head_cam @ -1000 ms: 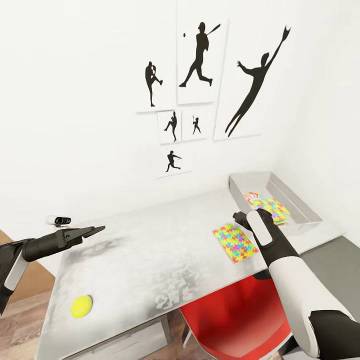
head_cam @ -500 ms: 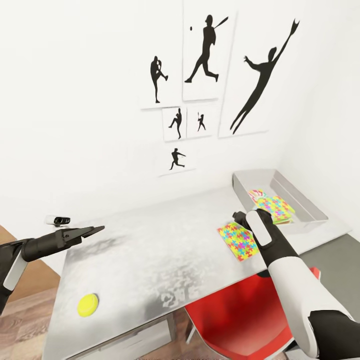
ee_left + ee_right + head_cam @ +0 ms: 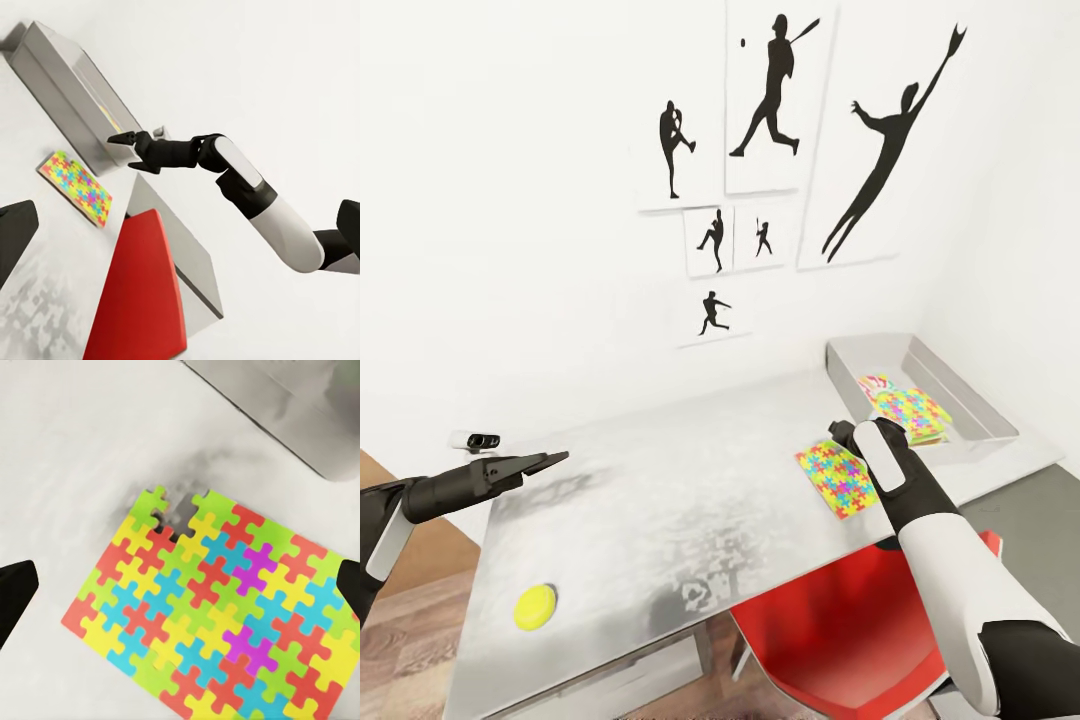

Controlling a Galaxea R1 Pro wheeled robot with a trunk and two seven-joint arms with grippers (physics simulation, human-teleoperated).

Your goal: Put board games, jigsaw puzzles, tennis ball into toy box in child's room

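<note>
Right gripper (image 3: 126,151) hangs over the table (image 3: 660,500) with its jaws spread wide and empty; in the right wrist view the two dark fingertips (image 3: 15,592) sit at either side of a jigsaw puzzle (image 3: 217,611) lying flat below, not touching it. One piece is missing near that puzzle's edge. The puzzle rests near the table's right front edge, just beside the toy box (image 3: 970,395), which sits at the right far corner. Inside the box lies a second jigsaw puzzle (image 3: 910,410) on top of another colourful flat item I can't make out. Over to the left gripper (image 3: 545,462): jaws look open, holding nothing, hovering above the table's left far corner. The tennis ball (image 3: 535,605) lies near the left front corner, well apart from everything else. The tabletop is pale, faintly marbled. A red chair (image 3: 830,640) is tucked under the front edge. On the white wall, black baseball-player silhouettes (image 3: 770,85); no readable writing anywhere. A small white device (image 3: 478,439) sits on the left arm.
</note>
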